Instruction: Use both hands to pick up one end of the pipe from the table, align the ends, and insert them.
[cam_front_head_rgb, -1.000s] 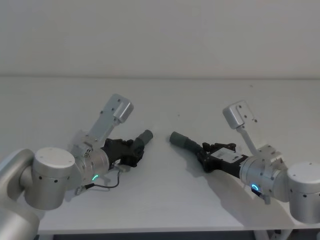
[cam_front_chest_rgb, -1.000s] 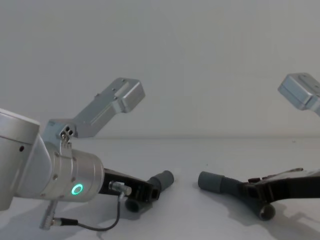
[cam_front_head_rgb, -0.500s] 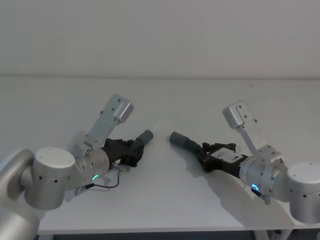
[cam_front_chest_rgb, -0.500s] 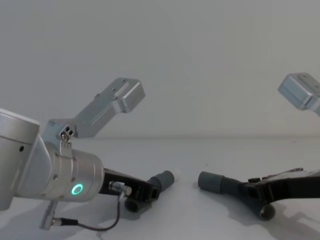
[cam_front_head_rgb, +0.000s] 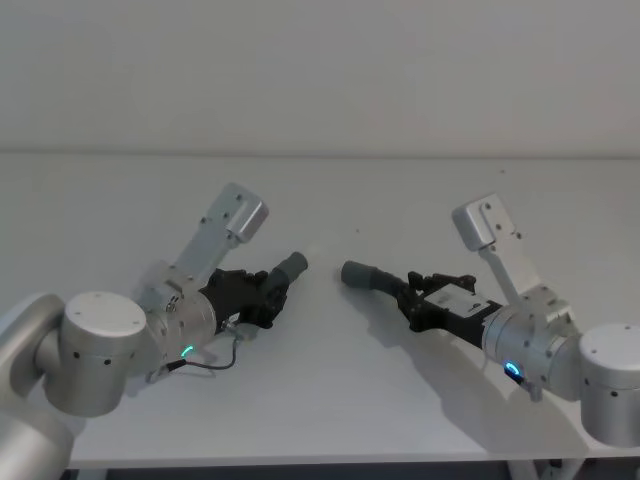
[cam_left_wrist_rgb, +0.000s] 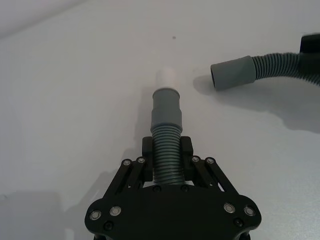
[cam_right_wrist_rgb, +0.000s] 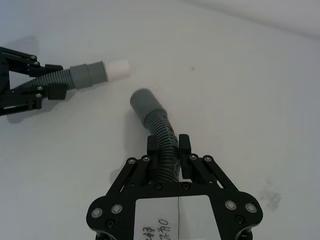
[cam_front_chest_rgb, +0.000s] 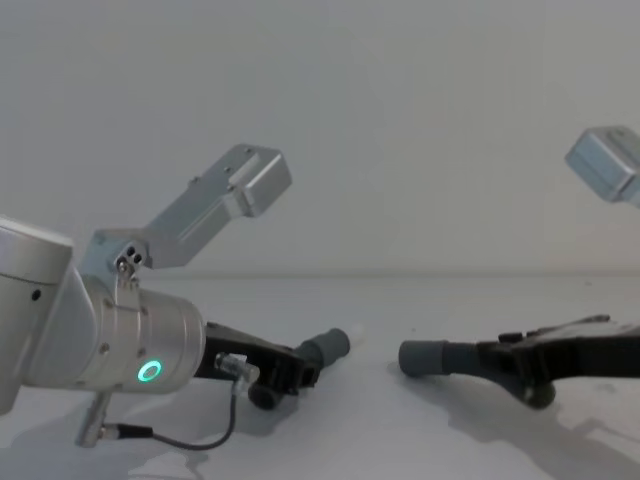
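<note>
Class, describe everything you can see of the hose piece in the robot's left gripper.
The left hose piece is dark grey and ribbed, plastic by its look. It ends in a smooth grey cuff with a white tip protruding. The left gripper is shut on its ribbed body. The other hose's cuff is close by, across a gap, not touching.

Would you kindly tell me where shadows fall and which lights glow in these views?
Head view: soft shadows lie on the matte white table under the black left gripper and black right gripper; a green ring glows on the left wrist. Left wrist view: beyond the left gripper's white-tipped grey hose, the right gripper's dark grey corrugated hose casts a soft shadow.
</note>
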